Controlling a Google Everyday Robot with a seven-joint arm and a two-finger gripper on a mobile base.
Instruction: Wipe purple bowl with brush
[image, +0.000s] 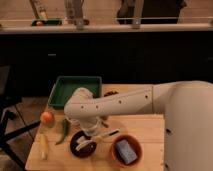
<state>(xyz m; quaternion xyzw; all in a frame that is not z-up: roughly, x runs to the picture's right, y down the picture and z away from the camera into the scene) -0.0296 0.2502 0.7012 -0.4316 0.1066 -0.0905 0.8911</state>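
Note:
The purple bowl (82, 145) sits near the front of the wooden table (145, 129), left of the orange bowl. The brush (100, 137) lies slanted over it, its pale head inside the bowl and its dark-tipped handle pointing up to the right over the bowl's rim. My gripper (90, 131) hangs from the white arm right above the bowl's far rim, at the brush.
An orange-brown bowl (116, 154) holding a blue sponge (125, 151) stands right of the purple bowl. A green tray (75, 91) is at the back left. An orange fruit (47, 117), a green pepper (63, 131) and a corn cob (43, 146) lie at the left.

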